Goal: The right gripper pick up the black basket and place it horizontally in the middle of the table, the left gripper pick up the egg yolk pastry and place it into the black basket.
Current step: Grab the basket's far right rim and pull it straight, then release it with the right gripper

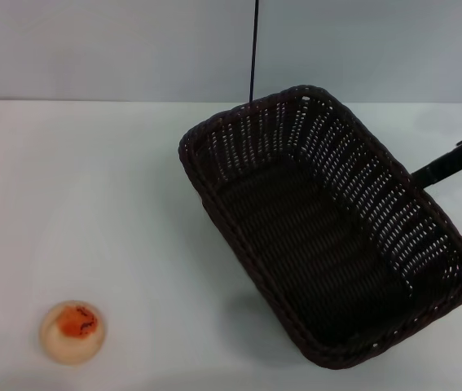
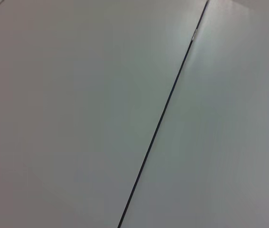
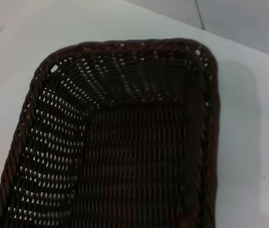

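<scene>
I read the black basket (image 1: pixel 328 228) long axis as diagonal, not horizontal; the right gripper (image 1: pixel 451 163) reaches its far-right rim, grip state indeterminate.

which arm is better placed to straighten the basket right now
Right. Its arm reaches the black basket at the far right rim, where the right claw meets it, and its wrist camera looks straight into the basket. The basket lies skewed on the table. The left claw is out of view.

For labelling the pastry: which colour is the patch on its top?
Orange-red, on the pale cream egg yolk pastry; the head view shows it best.
</scene>
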Robot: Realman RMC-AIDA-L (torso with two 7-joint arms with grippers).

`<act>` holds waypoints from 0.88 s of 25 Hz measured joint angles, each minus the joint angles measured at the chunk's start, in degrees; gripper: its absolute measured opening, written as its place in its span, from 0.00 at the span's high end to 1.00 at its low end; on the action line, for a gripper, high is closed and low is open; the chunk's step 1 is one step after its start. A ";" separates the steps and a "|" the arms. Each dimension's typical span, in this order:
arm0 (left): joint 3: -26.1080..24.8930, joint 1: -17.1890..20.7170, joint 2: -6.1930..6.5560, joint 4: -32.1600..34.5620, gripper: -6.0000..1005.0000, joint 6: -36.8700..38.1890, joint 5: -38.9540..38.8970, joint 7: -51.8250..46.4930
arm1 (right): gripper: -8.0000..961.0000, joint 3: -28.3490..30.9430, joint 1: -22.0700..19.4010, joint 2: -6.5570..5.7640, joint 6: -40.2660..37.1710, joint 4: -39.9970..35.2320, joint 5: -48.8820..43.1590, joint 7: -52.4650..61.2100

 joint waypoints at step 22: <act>0.08 0.10 -0.01 -0.04 0.19 -0.07 0.11 0.01 | 0.64 -5.52 -0.70 1.83 6.70 6.73 0.06 -1.34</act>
